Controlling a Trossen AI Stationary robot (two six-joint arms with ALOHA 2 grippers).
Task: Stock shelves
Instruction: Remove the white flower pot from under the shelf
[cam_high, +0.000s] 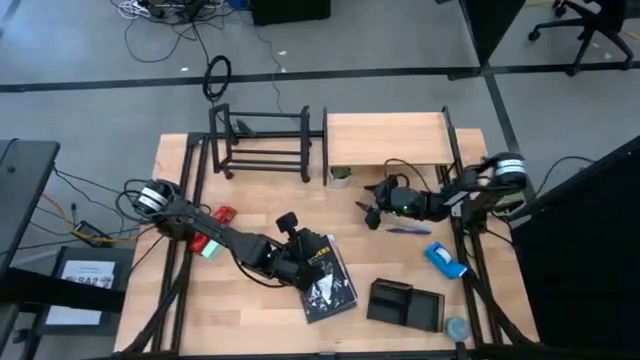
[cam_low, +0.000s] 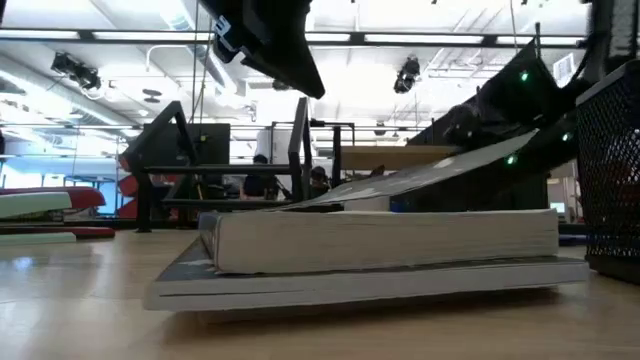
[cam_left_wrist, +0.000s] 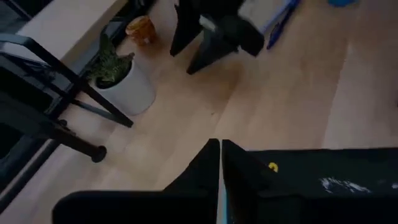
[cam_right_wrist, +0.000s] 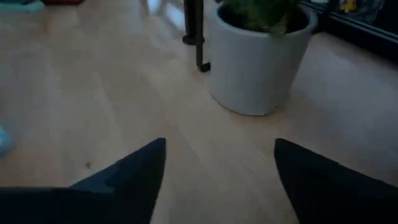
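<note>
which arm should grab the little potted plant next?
Probably the right. Its claw is open and aimed at the potted plant, with bare table between them. The left claw is shut and sits over the book, farther from the pot.

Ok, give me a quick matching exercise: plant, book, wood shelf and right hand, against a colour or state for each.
1 plant
2 book
3 wood shelf
4 right hand

A open
B cover partly raised
C white pot
D black legs

Pairs: 1-C, 2-B, 3-D, 4-A.
</note>
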